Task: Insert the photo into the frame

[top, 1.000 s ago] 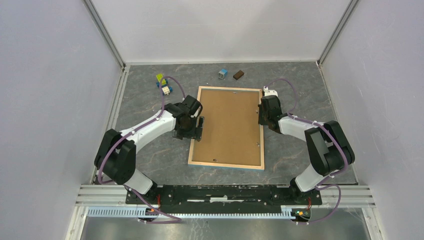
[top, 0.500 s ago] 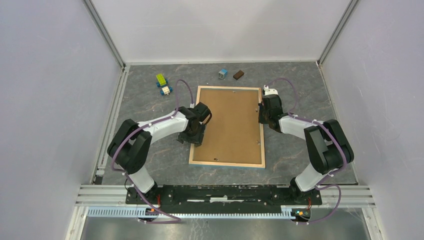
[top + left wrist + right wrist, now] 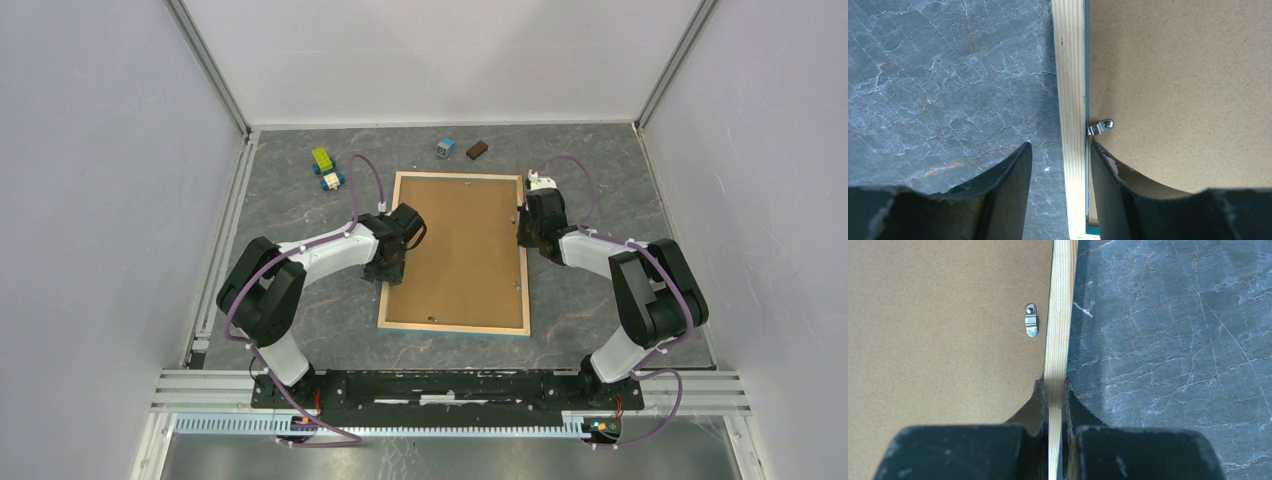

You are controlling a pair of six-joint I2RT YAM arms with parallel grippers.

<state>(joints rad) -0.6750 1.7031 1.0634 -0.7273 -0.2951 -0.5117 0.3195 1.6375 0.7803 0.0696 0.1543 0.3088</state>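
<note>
The frame [image 3: 523,290] lies back side up in the middle of the table, light wood rails around a brown backing board [image 3: 460,245]. The photo is hidden. My left gripper [image 3: 388,268] is open and straddles the frame's left rail [image 3: 1071,100]: one finger [image 3: 1008,190] over the table, the other [image 3: 1118,190] on the board beside a metal clip [image 3: 1100,126]. My right gripper [image 3: 524,232] is shut on the frame's right rail [image 3: 1060,315], which its fingers [image 3: 1037,407] pinch. A second clip [image 3: 1031,320] sits on the board just ahead.
Small toys lie at the back: a green block [image 3: 321,158], a blue-and-cream piece [image 3: 331,181], a blue cube [image 3: 445,147] and a brown block [image 3: 477,150]. White walls enclose the table on three sides.
My left arm has come down and its gripper now straddles the left rail. The right gripper has stayed on the right rail.
</note>
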